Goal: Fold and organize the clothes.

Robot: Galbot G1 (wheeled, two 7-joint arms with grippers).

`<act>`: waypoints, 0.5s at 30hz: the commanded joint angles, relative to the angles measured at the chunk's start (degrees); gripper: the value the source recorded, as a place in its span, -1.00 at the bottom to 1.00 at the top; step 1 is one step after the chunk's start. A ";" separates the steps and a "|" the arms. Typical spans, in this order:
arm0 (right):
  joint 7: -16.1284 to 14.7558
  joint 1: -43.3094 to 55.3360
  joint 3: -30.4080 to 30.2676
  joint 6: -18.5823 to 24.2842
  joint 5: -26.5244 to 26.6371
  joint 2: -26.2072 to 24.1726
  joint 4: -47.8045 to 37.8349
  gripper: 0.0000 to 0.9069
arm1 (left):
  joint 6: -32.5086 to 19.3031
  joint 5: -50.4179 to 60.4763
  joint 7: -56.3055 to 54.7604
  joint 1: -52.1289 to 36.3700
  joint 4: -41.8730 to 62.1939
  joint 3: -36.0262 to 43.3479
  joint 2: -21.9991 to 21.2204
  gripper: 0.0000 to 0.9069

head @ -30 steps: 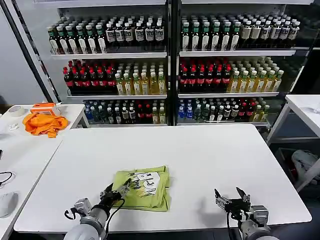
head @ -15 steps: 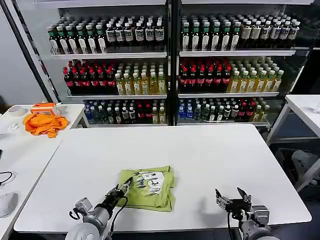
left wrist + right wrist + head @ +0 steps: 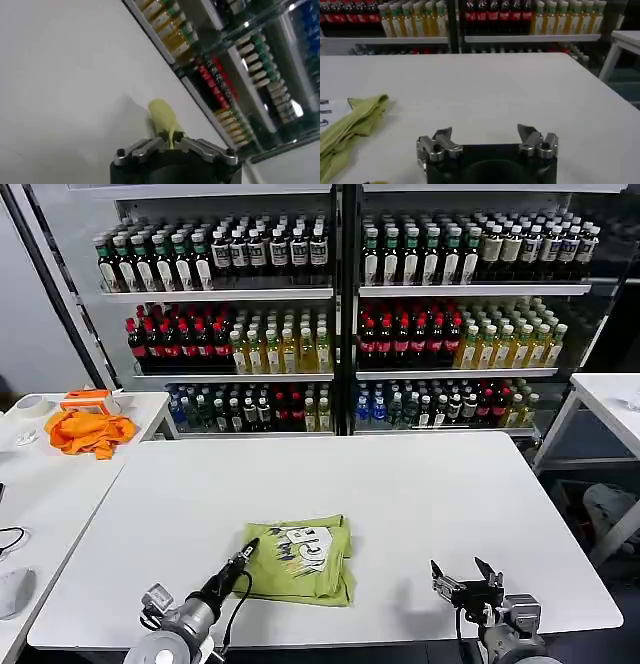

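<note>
A: What has changed since a second ago?

B: The folded T-shirt [image 3: 301, 558] has slid a little to the robot's right across the white surface [image 3: 420, 494], and the left gripper [image 3: 247, 548] has gone with it, stretching farther out from the near edge.

A: Where is the shirt now?

B: Near the front of the surface, left of its middle, lying as a flat, roughly square bundle with the printed graphic facing up.

A: And the left gripper's hold?

B: Its jaws are drawn close together on the shirt's left edge. In the left wrist view a tongue of yellow-green cloth [image 3: 165, 120] rises from between them.

A: The right gripper?

B: The right gripper [image 3: 466, 574] sits parked at the near right edge of the surface, well apart from the shirt, its jaws spread wide with nothing between them. Its own wrist view shows the same gap [image 3: 486, 137], with the shirt's edge [image 3: 350, 125] off to one side.

A: Anything else around?

B: Shelves of bottles [image 3: 400, 324] stand behind the surface, and an orange cloth [image 3: 88, 430] lies on a side table [image 3: 40, 484] at the robot's far left.
</note>
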 commanded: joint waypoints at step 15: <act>-0.12 2.05 -0.95 0.14 0.98 -0.41 -0.60 1.00 | 4.60 17.13 0.84 4.29 -12.47 -34.41 28.00 -0.96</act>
